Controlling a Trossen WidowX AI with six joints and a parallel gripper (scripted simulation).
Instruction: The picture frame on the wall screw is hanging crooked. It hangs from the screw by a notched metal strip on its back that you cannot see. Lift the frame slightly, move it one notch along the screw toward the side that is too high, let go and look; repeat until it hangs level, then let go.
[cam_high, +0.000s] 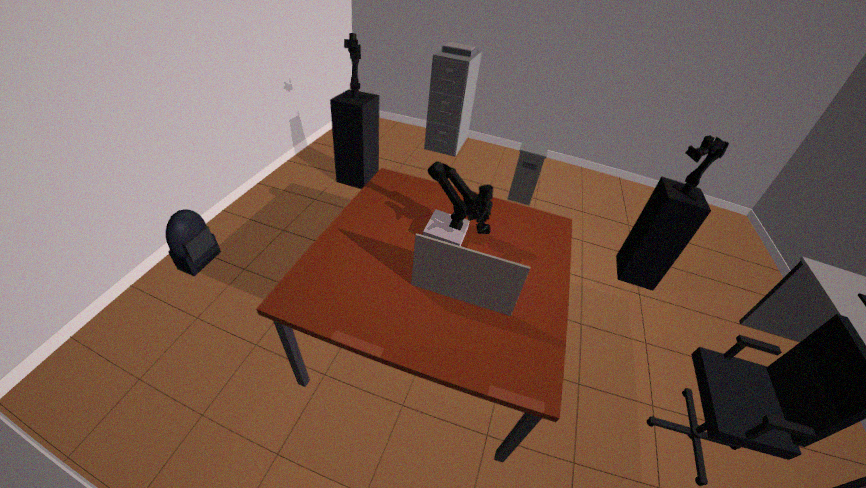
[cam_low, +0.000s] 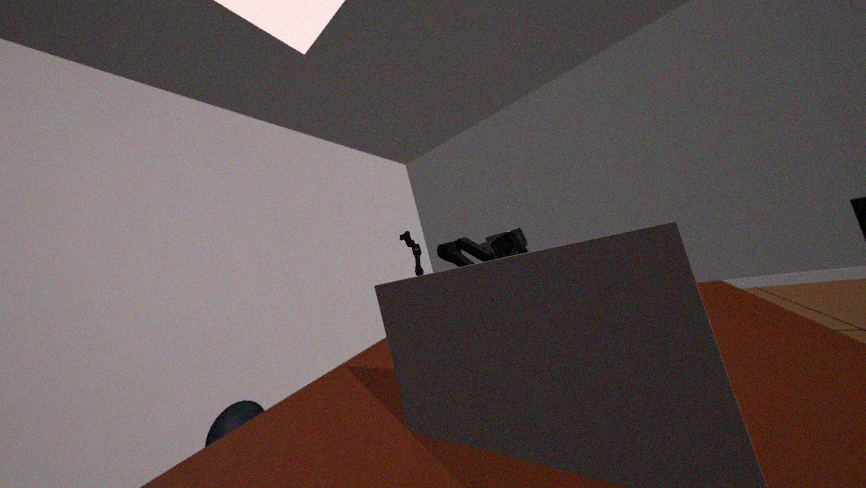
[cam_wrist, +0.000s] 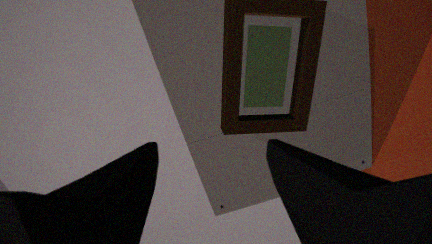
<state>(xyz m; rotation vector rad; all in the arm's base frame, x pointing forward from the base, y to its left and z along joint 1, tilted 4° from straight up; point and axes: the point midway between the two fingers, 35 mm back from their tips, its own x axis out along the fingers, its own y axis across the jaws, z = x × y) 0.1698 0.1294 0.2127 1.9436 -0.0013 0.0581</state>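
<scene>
In the wrist view the brown picture frame (cam_wrist: 233, 75), with a white mat and green picture, hangs on the grey board (cam_wrist: 197, 100) (cam_high: 469, 275) (cam_low: 563, 351). The view is turned sideways, with the table on the right. The frame is not parallel to the board's edges and seams; its end nearest my fingers leans away from the table side, so that end looks too high. Its far end is cut off, and the screw is not visible. My gripper (cam_wrist: 213, 149) (cam_high: 482, 229) is open and empty, short of the frame. The top and exterior views show only the board's back, hiding the frame.
The board stands upright on the red-brown table (cam_high: 363, 290) (cam_low: 315, 436). My arm's pale base plate (cam_high: 437, 225) is just behind it. Two black pedestals (cam_high: 354, 139) (cam_high: 663, 233) with other arms, a filing cabinet (cam_high: 448, 100) and an office chair (cam_high: 730, 394) stand around the table.
</scene>
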